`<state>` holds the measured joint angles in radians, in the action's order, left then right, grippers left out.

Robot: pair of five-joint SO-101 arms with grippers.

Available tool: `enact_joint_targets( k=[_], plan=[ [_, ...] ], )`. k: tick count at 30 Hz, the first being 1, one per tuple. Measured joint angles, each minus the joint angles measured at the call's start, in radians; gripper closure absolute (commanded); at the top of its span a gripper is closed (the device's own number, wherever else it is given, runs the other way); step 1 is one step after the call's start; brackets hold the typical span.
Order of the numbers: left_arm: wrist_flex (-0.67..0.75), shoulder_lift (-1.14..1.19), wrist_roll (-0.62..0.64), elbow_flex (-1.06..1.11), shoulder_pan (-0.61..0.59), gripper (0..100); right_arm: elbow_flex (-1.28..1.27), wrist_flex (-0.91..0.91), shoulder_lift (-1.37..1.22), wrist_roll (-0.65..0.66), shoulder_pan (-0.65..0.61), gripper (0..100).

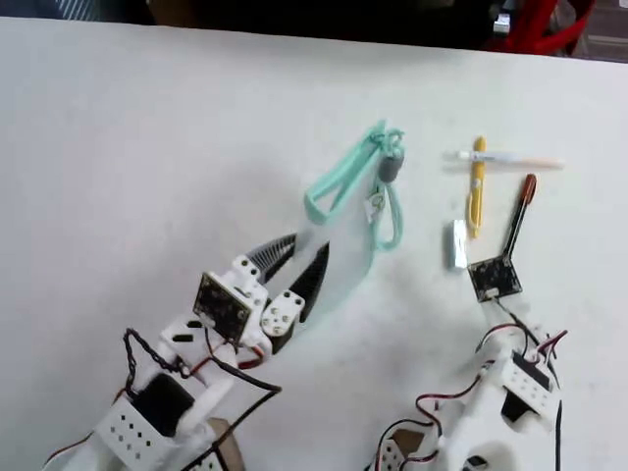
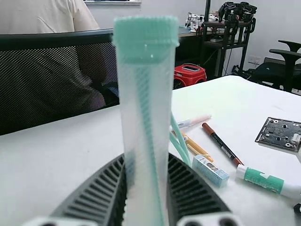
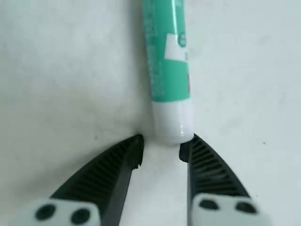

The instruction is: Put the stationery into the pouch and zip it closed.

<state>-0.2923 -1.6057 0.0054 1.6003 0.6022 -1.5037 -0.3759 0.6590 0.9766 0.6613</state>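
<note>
On the white table (image 1: 147,147), the left gripper (image 1: 310,243) sits toward the near left. Its jaws are closed on one end of the clear, mint-edged pouch (image 1: 345,231), which stands upright on edge between them. To the right of the pouch lie a small eraser (image 1: 458,243), a yellow pen (image 1: 477,186), a white pen (image 1: 510,159) crossing the yellow one's far end, and a brown pen (image 1: 518,211). Farthest right, the right gripper (image 3: 161,141) is low over the table, jaws partly open, holding nothing. Their tips flank the white end of a green marker (image 3: 169,61) lying flat.
</note>
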Motion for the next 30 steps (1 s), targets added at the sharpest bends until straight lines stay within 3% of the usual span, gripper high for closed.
enact_joint_targets(
  k=[10, 18, 26, 30],
  plan=[
    [0.000, 0.000, -0.002, 0.002, 0.000, 96, 0.095, -0.087, -0.031, -0.077, -0.031, 79.6],
    [0.006, 0.000, -0.002, 0.011, 0.000, 96, 0.106, -0.086, -0.031, -0.061, -0.083, 89.9],
    [0.006, 0.000, -0.002, 0.011, 0.000, 96, 0.143, -0.147, -0.031, -0.048, -0.025, 90.1],
    [0.006, 0.000, -0.002, 0.011, 0.000, 96, 0.238, -0.265, -0.032, -0.048, -0.012, 90.0]
  ],
)
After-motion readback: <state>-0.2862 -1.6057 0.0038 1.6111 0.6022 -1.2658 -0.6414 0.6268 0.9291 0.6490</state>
